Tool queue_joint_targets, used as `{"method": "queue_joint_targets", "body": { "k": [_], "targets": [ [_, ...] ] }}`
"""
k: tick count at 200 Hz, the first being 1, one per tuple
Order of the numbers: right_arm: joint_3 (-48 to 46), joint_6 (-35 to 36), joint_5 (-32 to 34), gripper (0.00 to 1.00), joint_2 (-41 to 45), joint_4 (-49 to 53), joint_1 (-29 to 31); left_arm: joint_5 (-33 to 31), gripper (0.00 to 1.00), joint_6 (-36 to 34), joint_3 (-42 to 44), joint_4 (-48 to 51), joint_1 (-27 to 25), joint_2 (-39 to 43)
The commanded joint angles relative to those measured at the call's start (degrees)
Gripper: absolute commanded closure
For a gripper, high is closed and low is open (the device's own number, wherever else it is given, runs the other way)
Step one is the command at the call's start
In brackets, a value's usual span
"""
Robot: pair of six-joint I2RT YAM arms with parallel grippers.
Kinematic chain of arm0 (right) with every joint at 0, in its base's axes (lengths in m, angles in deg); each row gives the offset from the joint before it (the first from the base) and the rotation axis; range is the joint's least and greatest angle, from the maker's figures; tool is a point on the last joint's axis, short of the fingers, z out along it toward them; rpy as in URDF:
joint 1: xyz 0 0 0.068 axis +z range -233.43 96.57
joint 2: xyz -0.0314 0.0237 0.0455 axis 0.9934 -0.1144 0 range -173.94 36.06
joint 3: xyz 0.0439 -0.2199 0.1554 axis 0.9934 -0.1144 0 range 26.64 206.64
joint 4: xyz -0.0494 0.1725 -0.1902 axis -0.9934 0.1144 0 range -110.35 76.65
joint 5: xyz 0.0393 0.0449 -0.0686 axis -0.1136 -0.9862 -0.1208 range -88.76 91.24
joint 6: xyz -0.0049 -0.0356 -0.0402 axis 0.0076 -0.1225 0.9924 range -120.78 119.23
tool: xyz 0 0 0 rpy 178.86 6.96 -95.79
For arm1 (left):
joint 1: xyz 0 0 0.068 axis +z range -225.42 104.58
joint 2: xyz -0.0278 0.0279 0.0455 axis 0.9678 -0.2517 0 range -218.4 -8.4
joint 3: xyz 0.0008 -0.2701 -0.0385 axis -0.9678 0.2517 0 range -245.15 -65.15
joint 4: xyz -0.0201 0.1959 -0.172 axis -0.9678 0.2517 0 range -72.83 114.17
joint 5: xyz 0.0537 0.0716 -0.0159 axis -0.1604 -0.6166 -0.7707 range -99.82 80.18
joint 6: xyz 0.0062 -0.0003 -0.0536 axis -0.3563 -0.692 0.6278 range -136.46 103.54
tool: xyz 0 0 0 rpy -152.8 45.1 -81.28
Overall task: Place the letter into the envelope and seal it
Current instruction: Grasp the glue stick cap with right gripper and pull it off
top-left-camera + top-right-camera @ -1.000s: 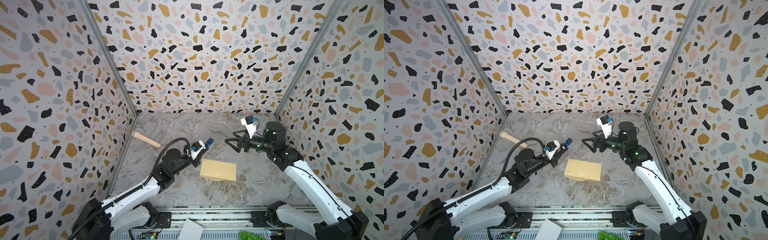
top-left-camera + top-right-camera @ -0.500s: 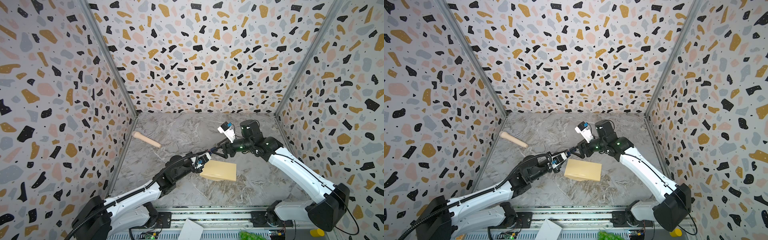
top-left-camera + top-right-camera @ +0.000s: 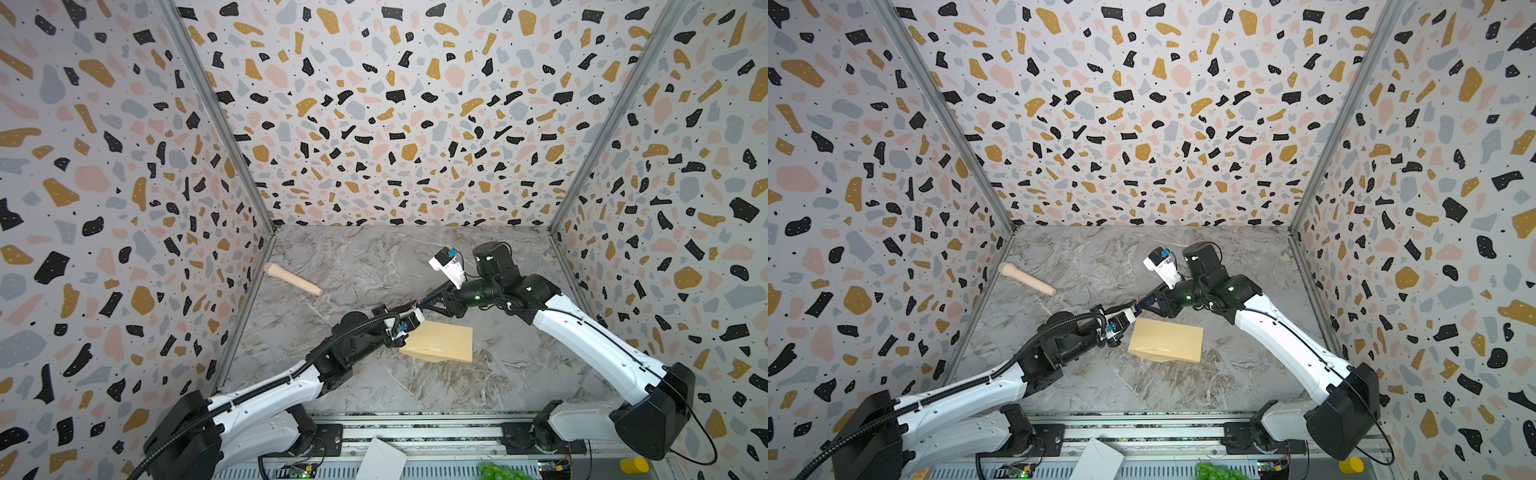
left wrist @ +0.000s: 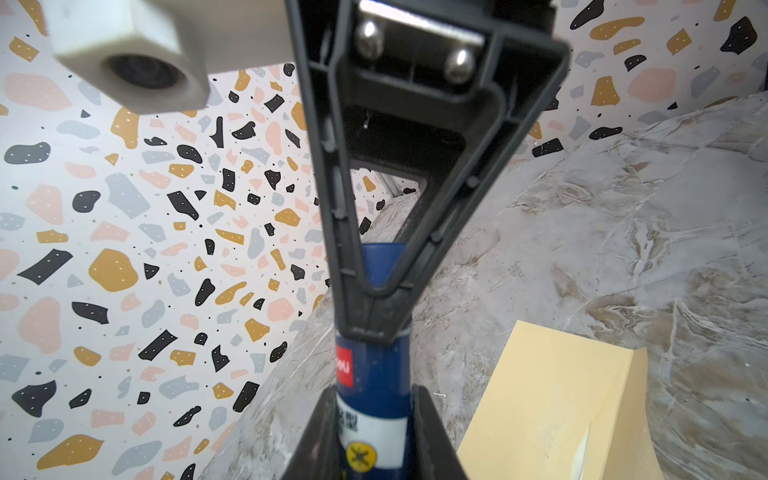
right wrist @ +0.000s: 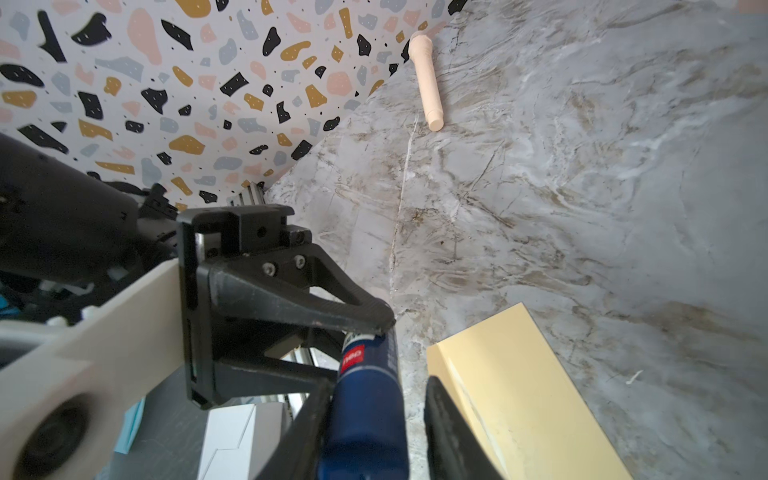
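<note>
Left gripper [image 4: 370, 415], black and two-fingered, is clamped on the labelled end of a dark blue cylindrical plastic glue stick [image 4: 374, 365]. The right gripper [image 5: 376, 388] brackets the stick's other end with narrow jaws, though we cannot tell whether its pads bite. In both top views the stick's long axis runs from 8 o'clock to 2 o'clock, the left gripper at 8 and the right at 2, so we judge any cap pull must follow that line. A tan kraft-paper rectangular envelope [image 3: 442, 343] lies on the grey marbled tabletop [image 3: 374, 266] just beside the stick at 5 o'clock, its long axis 9 to 3, nearer the left gripper. We see no cream bordered letter; it may be inside.
</note>
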Motion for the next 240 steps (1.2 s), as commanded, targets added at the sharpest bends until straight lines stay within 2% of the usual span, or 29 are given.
{"method": "queue_joint_targets", "body": {
  "k": [1,26,36,49,66,100,119,136,199,209,240],
  "targets": [
    [1.6,0.3,0.6,0.78,1.6,0.5,0.0,0.8,1.00,-0.6,-0.2,-2.8,-0.6,0.5],
    [1.3,1.2,0.2,0.90,1.8,0.6,0.2,1.0,1.00,0.2,-0.7,-2.3,-0.7,0.0],
    [1.4,2.0,0.5,0.93,1.9,0.8,0.2,1.4,0.86,0.8,-1.0,-2.1,-0.7,-0.1],
    [1.9,3.2,1.3,0.96,1.9,1.5,0.2,1.7,0.61,2.3,-1.1,-2.7,-0.7,-0.2],
    [3.0,5.4,1.2,0.98,1.9,2.7,0.1,2.2,0.45,4.1,-0.8,-4.4,-0.7,-0.5],
    [4.7,9.3,-0.3,1.00,1.6,4.9,0.2,2.4,0.39,7.5,-1.3,-5.8,-0.7,-2.0],
    [4.8,9.9,-1.2,1.00,1.4,4.8,0.2,4.5,0.40,7.4,-1.8,-4.6,-0.7,-2.8],
    [4.8,10.6,-2.5,1.00,1.1,4.9,0.5,5.1,0.48,7.7,-2.0,-4.5,-0.7,-3.2],
    [5.2,12.9,-3.9,1.00,0.4,7.0,1.2,4.4,0.63,7.6,-2.5,-3.8,-0.7,-2.7],
    [5.4,13.2,-3.9,1.00,0.3,7.5,1.6,5.0,0.68,7.1,-3.0,-3.2,-0.7,-2.9],
    [5.5,16.7,-3.7,1.00,-0.5,9.7,1.8,8.1,0.95,5.5,-4.5,-0.6,-0.7,-3.1]
  ]
}}
